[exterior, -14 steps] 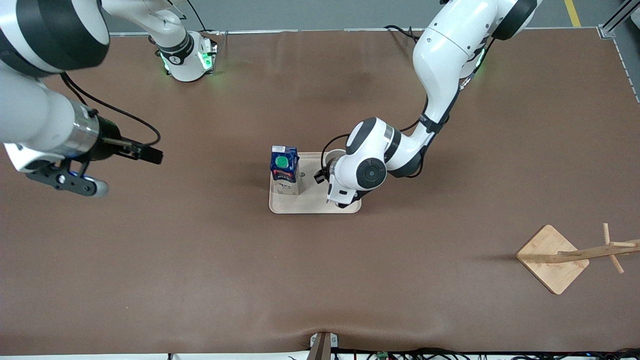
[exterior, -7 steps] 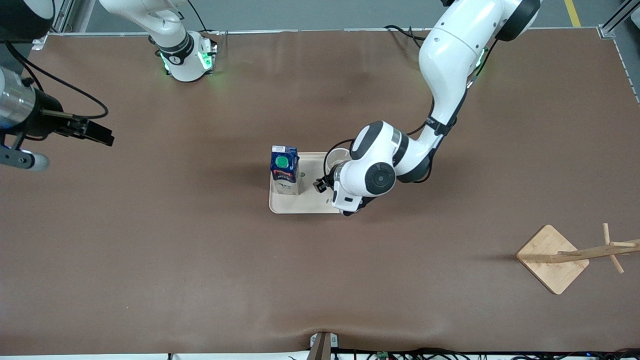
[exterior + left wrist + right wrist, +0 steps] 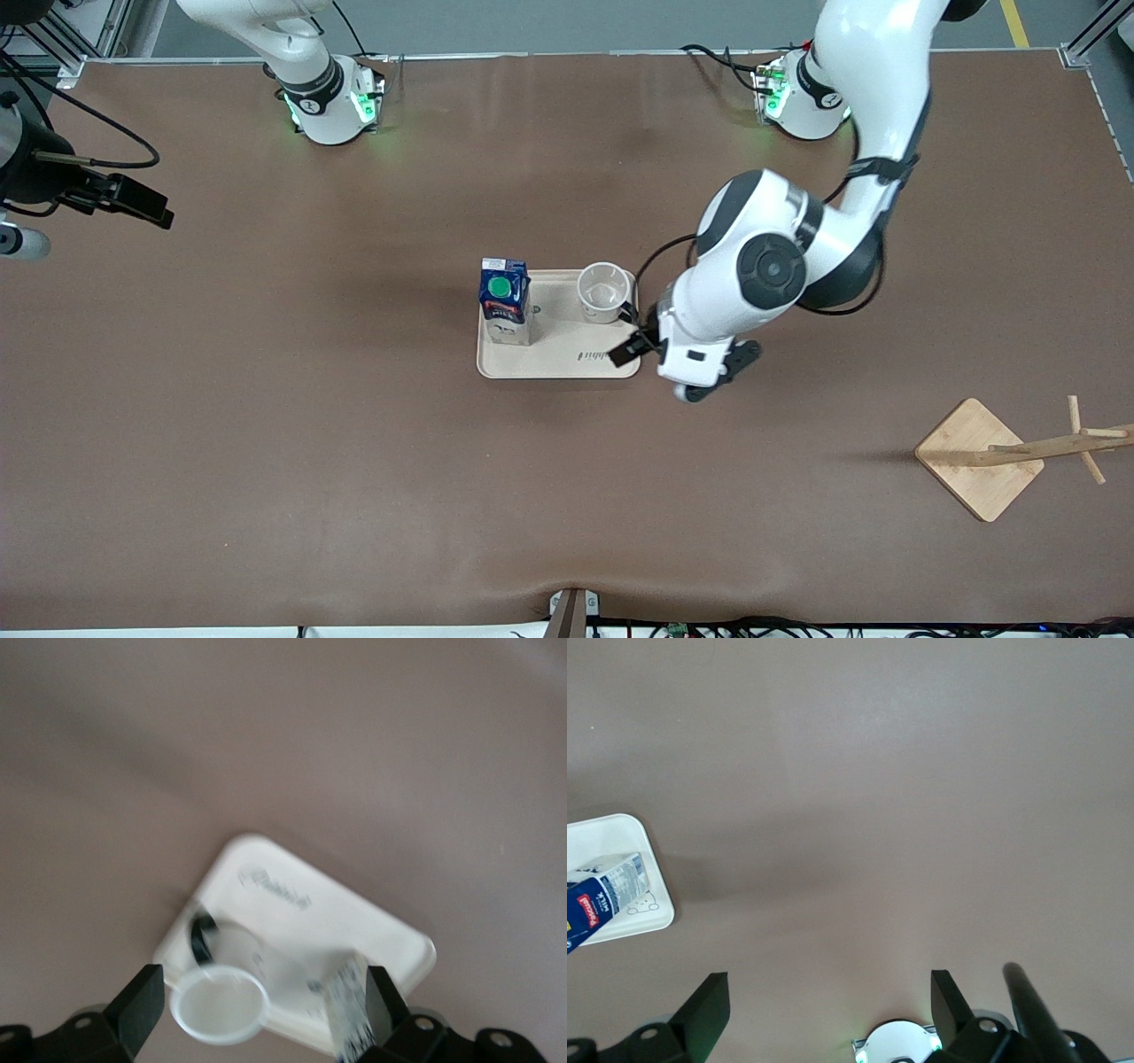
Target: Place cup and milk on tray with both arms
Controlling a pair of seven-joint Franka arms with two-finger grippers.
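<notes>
The cream tray point(image 3: 567, 359) lies mid-table. The dark-blue milk point(image 3: 504, 301) with a green cap stands upright on its end toward the right arm. The white cup point(image 3: 604, 292) stands upright on its end toward the left arm, black handle showing. My left gripper point(image 3: 713, 377) is open and empty, up in the air over the table just off the tray's edge. In the left wrist view its fingers point(image 3: 142, 1001) stand wide apart, with the cup point(image 3: 220, 1003), milk point(image 3: 350, 1005) and tray point(image 3: 292, 895) below. My right gripper point(image 3: 18, 241) is open and empty at the right arm's end of the table.
A wooden stand with a square base point(image 3: 979, 456) and pegs stands near the front camera at the left arm's end. The right wrist view shows its open gripper point(image 3: 828, 1001), brown table, the milk point(image 3: 598, 895), a tray corner point(image 3: 651, 904) and a green-lit base point(image 3: 899, 1045).
My left gripper has risen and drawn away from the cup toward the left arm's end; the cup stays on the tray. My right gripper has pulled back farther toward its end of the table.
</notes>
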